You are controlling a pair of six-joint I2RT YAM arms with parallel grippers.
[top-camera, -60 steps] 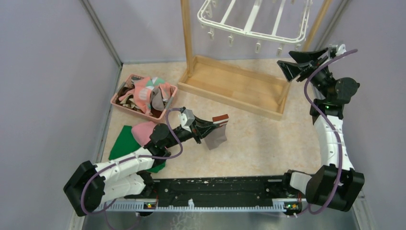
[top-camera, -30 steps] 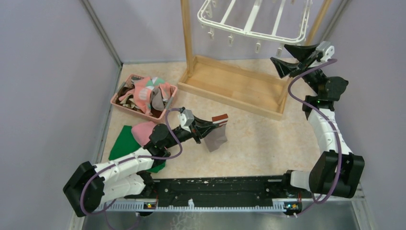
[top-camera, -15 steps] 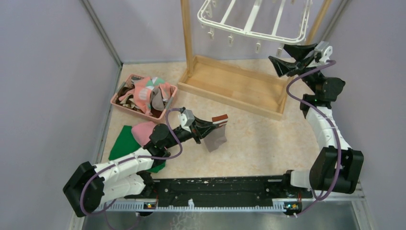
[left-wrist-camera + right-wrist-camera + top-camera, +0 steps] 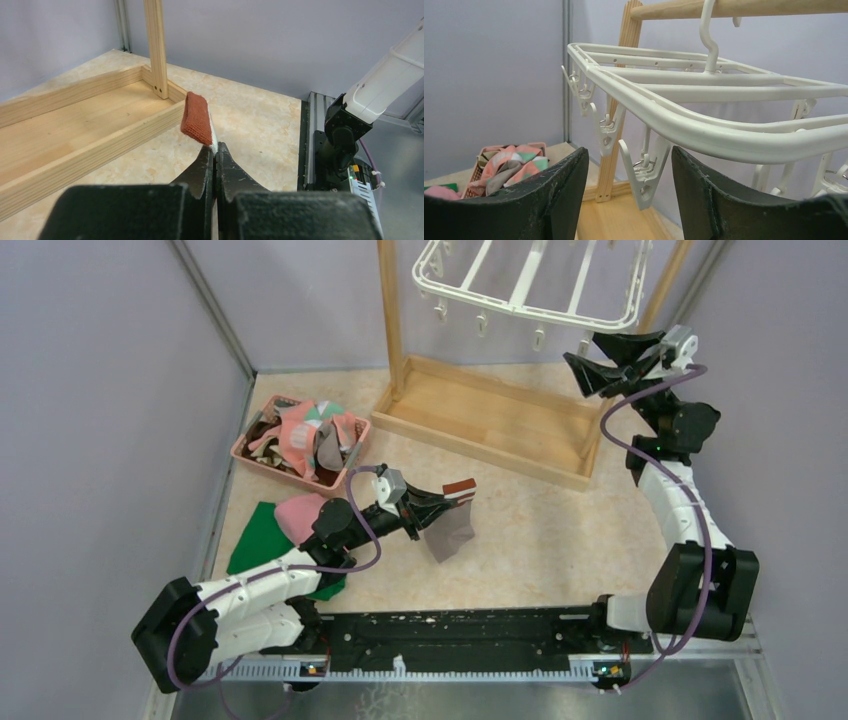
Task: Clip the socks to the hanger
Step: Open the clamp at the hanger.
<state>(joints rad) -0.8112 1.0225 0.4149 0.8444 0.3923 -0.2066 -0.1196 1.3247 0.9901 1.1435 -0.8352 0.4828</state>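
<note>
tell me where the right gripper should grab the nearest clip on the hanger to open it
Probably the two splayed upper wings of the clip, not the closed tip at its bottom. It hangs upright from the hanger rim with the wings spreading sideways, so bring the right gripper in level from the near side, one finger on each wing.

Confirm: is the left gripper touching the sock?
Touching. The left wrist view shows the sock pinched by its cuff between the shut jaws of the left gripper.

Beige table, pink basket, green cloth, wooden stand
</note>
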